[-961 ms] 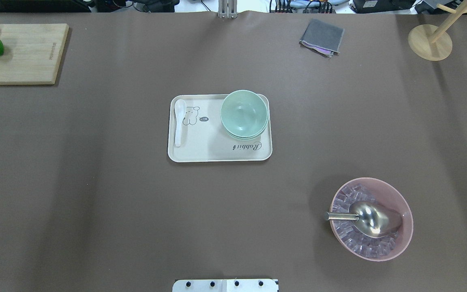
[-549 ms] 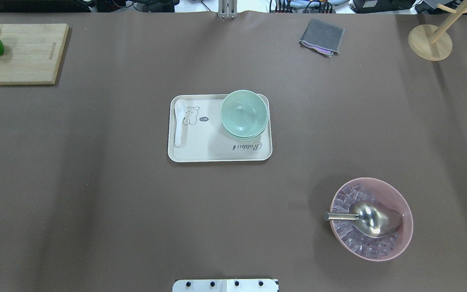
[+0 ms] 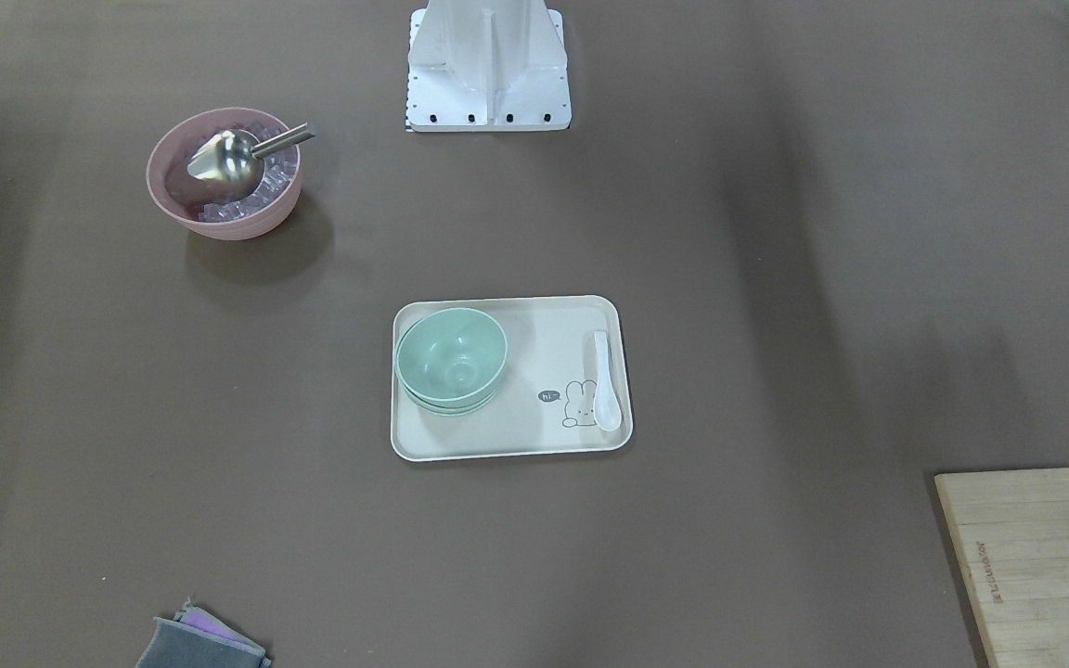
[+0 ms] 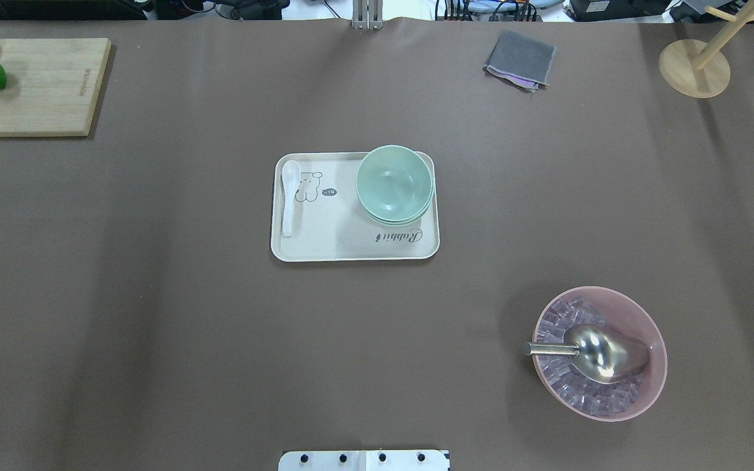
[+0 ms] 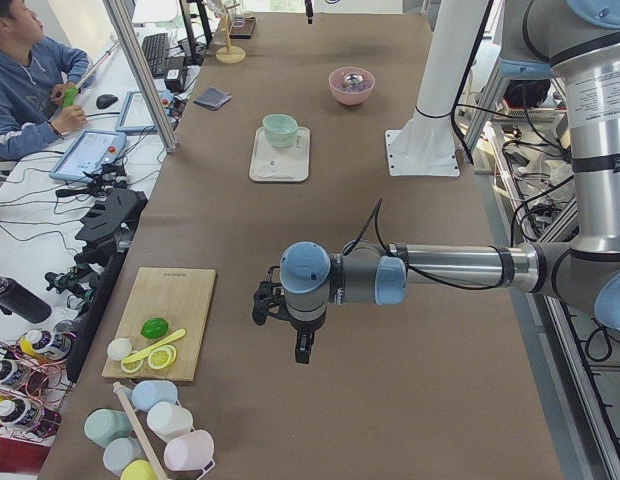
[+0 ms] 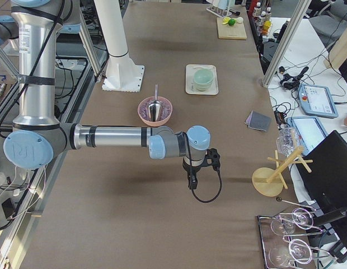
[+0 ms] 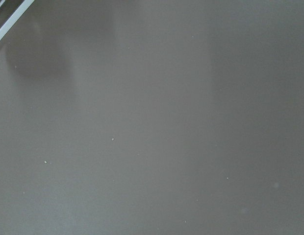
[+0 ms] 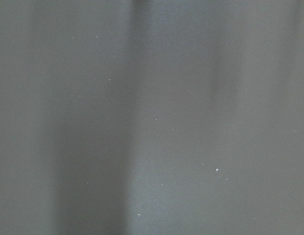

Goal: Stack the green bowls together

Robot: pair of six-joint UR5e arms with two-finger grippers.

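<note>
The green bowls (image 4: 394, 183) sit nested in one stack on the right part of a cream tray (image 4: 324, 245); the stack also shows in the front view (image 3: 451, 360). The left gripper (image 5: 302, 350) shows only in the exterior left view, hanging over bare table far from the tray, near the cutting board; I cannot tell if it is open or shut. The right gripper (image 6: 191, 184) shows only in the exterior right view, over bare table beyond the pink bowl; I cannot tell its state. Both wrist views show only brown table.
A white spoon (image 4: 289, 196) lies on the tray's left side. A pink bowl (image 4: 639, 399) with ice and a metal scoop stands front right. A cutting board (image 4: 43, 85) with fruit, a grey cloth (image 4: 520, 60) and a wooden stand (image 4: 694, 69) are at the far edge.
</note>
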